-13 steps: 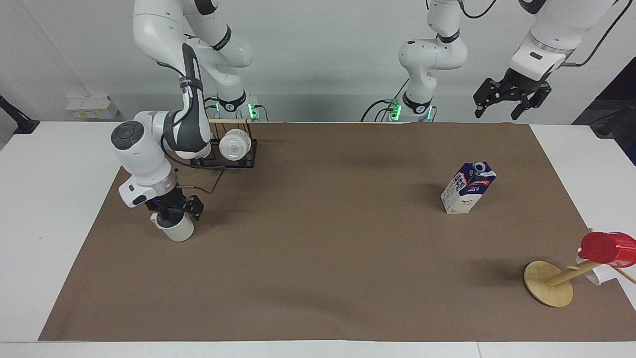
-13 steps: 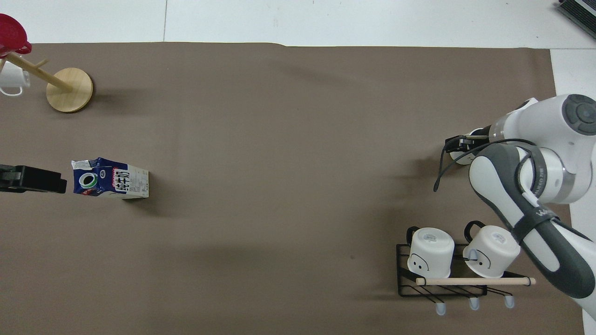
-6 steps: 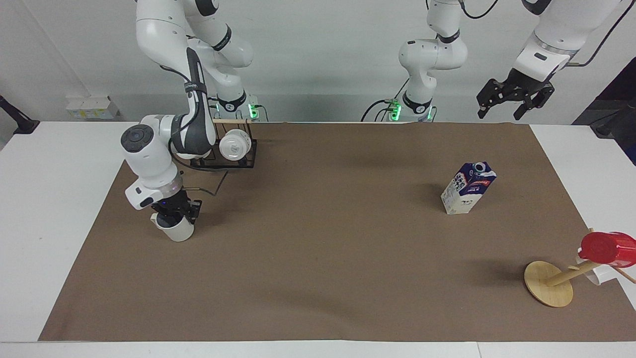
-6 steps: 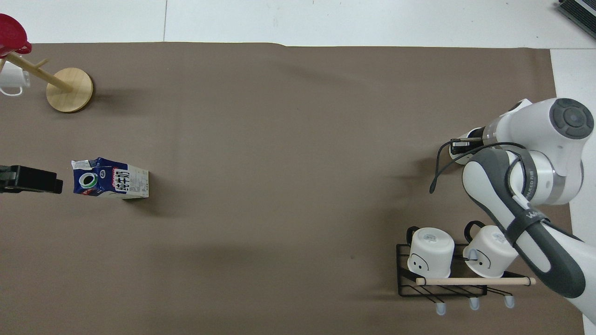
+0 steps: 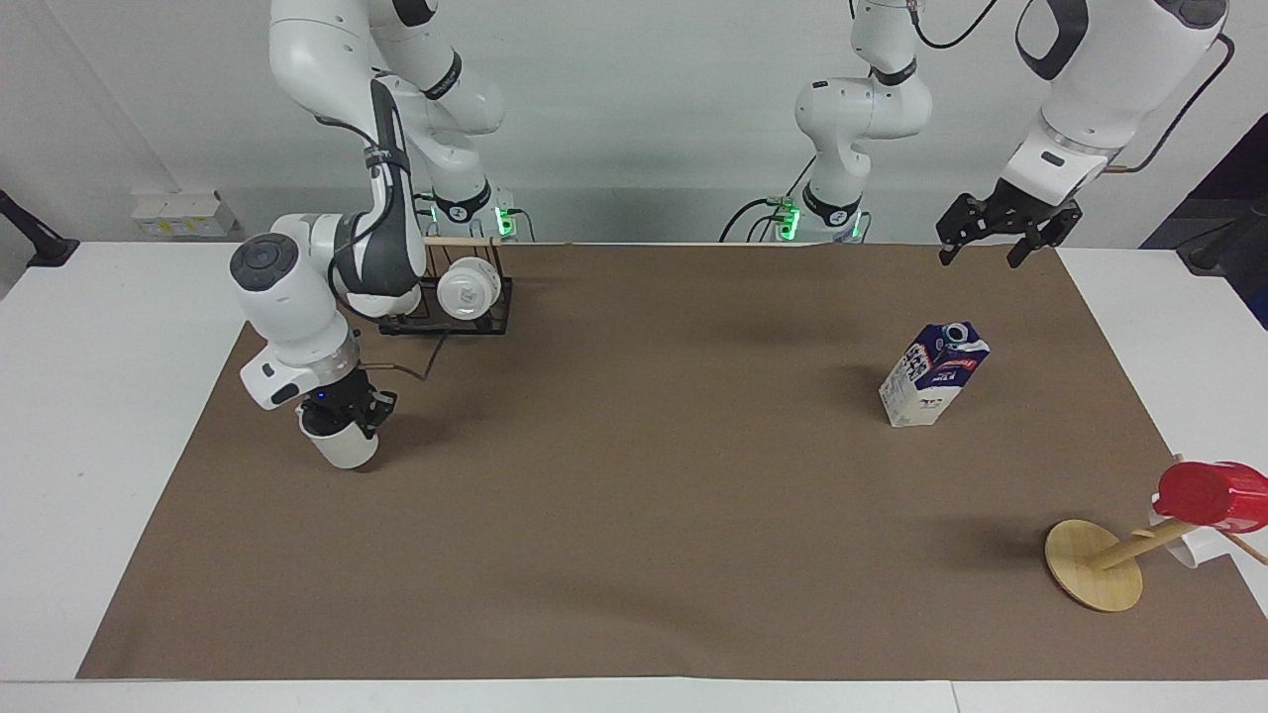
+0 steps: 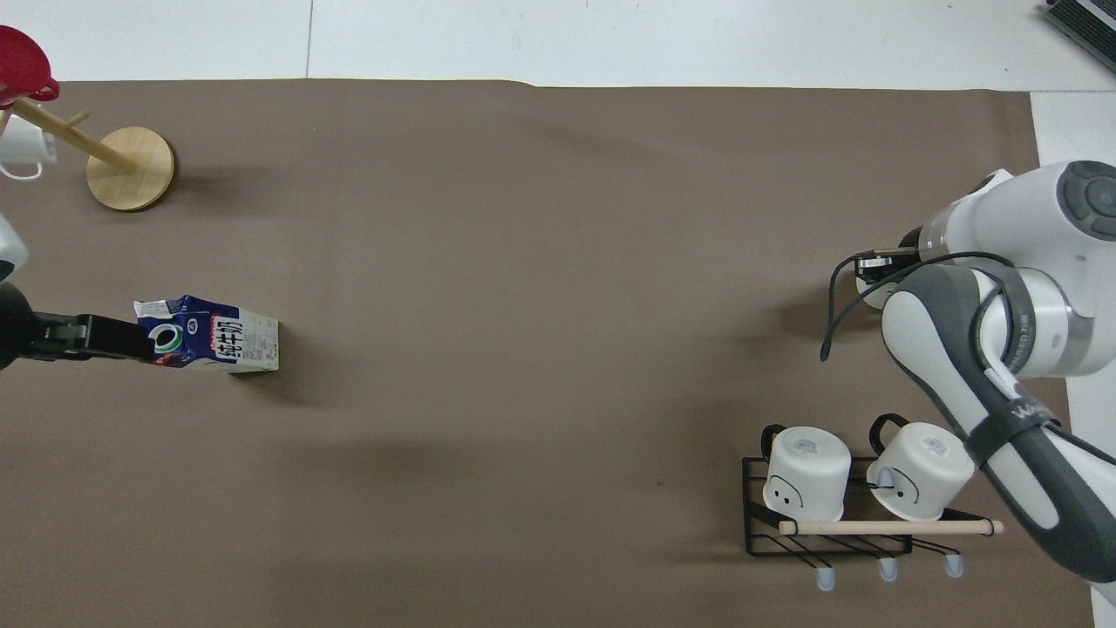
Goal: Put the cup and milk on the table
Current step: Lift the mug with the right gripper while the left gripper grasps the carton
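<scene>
The cream-white cup (image 5: 344, 448) hangs slightly tilted at the right arm's end of the table (image 5: 109, 416), with my right gripper (image 5: 345, 414) shut on its rim. I cannot tell whether its base touches the brown paper. From overhead only a sliver of the cup (image 6: 865, 292) shows under the right gripper (image 6: 876, 263) and arm. The milk (image 5: 932, 377) stands upright on the paper toward the left arm's end. My left gripper (image 5: 981, 255) is open, up in the air. In the overhead view the left gripper (image 6: 131, 338) lies over the edge of the milk (image 6: 222, 338).
A black wire rack (image 5: 490, 319) near the right arm's base holds two white mugs (image 6: 806, 471) (image 6: 922, 471). A wooden mug tree (image 5: 1095, 566) with a red cup (image 5: 1211, 493) and a white mug (image 5: 1187, 547) stands at the left arm's end, farther from the robots than the milk.
My right gripper shut on the cup's rim and shifted it a little. My left gripper came down and in toward the milk's top.
</scene>
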Controlling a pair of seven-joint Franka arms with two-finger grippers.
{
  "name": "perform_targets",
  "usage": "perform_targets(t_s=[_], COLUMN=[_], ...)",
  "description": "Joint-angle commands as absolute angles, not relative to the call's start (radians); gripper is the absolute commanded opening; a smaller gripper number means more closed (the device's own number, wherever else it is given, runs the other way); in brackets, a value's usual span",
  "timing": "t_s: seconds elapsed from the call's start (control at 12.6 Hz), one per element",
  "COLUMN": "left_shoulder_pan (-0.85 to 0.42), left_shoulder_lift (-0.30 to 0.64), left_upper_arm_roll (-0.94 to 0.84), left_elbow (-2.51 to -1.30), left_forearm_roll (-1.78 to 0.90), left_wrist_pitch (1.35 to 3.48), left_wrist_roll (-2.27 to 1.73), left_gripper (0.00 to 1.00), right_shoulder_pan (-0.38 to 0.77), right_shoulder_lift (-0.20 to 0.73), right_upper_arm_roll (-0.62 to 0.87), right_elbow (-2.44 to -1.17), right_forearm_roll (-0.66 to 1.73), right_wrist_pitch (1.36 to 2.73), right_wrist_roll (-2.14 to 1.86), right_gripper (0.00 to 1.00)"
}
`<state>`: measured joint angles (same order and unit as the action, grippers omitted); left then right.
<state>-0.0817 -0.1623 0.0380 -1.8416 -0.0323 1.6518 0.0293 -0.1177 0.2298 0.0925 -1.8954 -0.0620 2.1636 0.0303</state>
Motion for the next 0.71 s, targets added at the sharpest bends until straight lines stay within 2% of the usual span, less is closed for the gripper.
perform_targets(t_s=[0.0,0.16,0.32,0.48,0.64], left_shoulder_pan=[-0.068,-0.063,-0.049,-0.026,-0.028], left_shoulder_lift=[-0.198,-0.195,-0.192,-0.186,-0.181], left_upper_arm_roll=[0.034,0.034,0.034,0.034,0.031], left_elbow=[-1.920,-1.968,-2.022,-2.069,-2.140], left_forearm_roll=[-0.031,-0.028,-0.023,-0.023,-0.023], left_wrist_pitch=[1.735,1.801,1.871,1.940,2.030], left_wrist_roll=[0.047,0.070,0.095,0.112,0.117], left_gripper=[1.00,1.00,1.00,1.00,1.00], right_shoulder_pan=[-0.028,0.070,0.205,0.373,0.449], right_shoulder_lift=[0.173,0.173,0.179,0.247,0.334], right_upper_arm_roll=[0.100,0.100,0.100,0.097,0.100], right_elbow=[-1.833,-1.775,-1.740,-1.656,-1.557], right_forearm_roll=[-0.074,-0.074,-0.072,-0.089,-0.115], right_wrist_pitch=[2.031,1.962,1.954,1.898,1.875], right_wrist_roll=[0.127,0.188,0.245,0.392,0.512], right_gripper=[0.00,0.00,0.00,0.00,0.00])
